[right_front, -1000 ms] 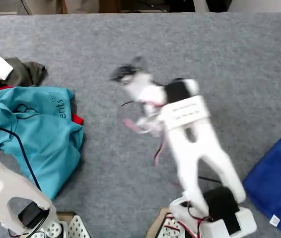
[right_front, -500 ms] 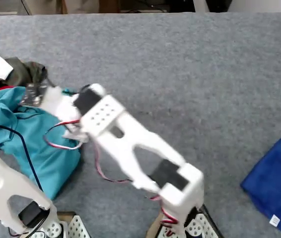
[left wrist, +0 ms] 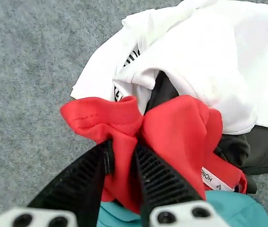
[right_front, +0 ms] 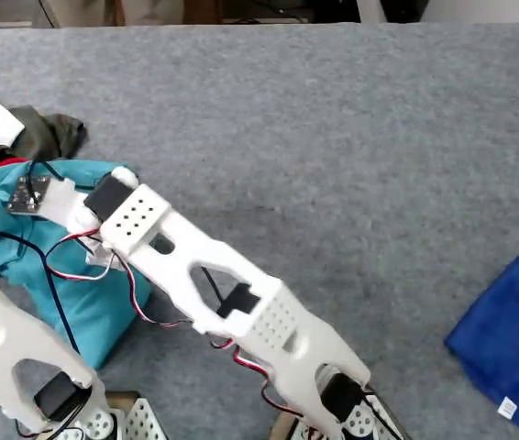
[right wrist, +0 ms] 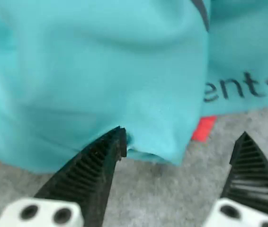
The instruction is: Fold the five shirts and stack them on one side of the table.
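Clamping the red shirt (left wrist: 172, 127) in the left gripper (left wrist: 124, 170), holding the right gripper (right wrist: 181, 142) wide open over the teal shirt (right wrist: 101, 71).

Pinching a bunched fold of red cloth tightly between the left fingers, just beside the crumpled white shirt (left wrist: 209, 56) and the dark shirt (left wrist: 262, 146) tucked under it, all heaped at the left side of the grey table (right_front: 333, 137). Hanging low at the teal shirt's edge with the right fingers spread far apart, one touching the cloth, and the arm stretching across from the near edge. Lying flat at the right edge, well apart from the pile: the blue shirt (right_front: 507, 339).
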Controlling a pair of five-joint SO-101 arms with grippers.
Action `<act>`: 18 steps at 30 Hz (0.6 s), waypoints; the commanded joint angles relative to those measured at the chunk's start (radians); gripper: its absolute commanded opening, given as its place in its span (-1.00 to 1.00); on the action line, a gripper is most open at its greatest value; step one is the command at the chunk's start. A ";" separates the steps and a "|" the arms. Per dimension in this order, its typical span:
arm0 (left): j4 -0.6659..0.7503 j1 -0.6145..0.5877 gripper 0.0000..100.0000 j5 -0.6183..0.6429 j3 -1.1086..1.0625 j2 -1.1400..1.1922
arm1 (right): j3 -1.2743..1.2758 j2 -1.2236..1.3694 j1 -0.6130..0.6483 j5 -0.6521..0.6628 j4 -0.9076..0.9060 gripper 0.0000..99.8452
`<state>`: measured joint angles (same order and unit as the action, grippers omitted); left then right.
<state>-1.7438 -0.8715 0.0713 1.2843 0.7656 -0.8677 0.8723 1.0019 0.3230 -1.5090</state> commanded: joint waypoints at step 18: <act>-0.008 0.009 -0.96 -0.008 0.012 -0.010 | -0.461 0.097 -0.183 -0.003 -0.232 -0.98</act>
<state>-1.7438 -0.8715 0.0713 1.2843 0.7656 -1.2697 0.9735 0.8669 0.3230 -1.7208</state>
